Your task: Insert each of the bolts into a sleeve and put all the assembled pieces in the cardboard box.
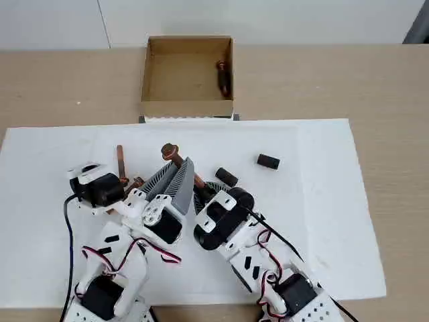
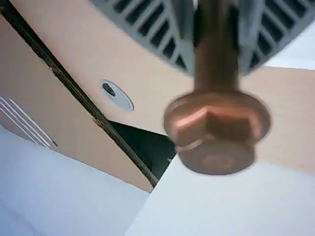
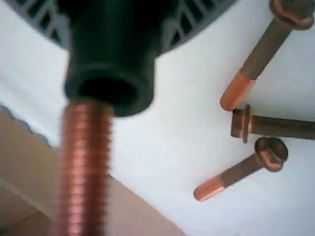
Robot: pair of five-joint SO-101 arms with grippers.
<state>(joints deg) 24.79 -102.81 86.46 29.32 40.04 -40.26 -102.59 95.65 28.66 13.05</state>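
Note:
My left gripper (image 1: 179, 168) is shut on a copper bolt (image 1: 170, 152), whose hex head (image 2: 216, 130) hangs just below the grey fingers (image 2: 147, 24). The bolt's shaft slants toward my right gripper (image 1: 205, 190), which is shut on a black sleeve (image 3: 110, 73). The bolt's threaded end (image 3: 83, 162) sits at the sleeve's mouth; how far in I cannot tell. Two loose sleeves (image 1: 226, 177) (image 1: 268, 161) lie on the white sheet. Loose bolts (image 3: 266, 46) (image 3: 275, 125) (image 3: 241, 169) lie together by the left arm (image 1: 121, 164). The cardboard box (image 1: 188, 107) holds one assembled piece (image 1: 223, 77).
A white sheet (image 1: 322, 201) covers the near part of the wooden table (image 1: 335, 80). The box stands just past the sheet's far edge. Both arm bases crowd the front middle, with cables trailing beside them.

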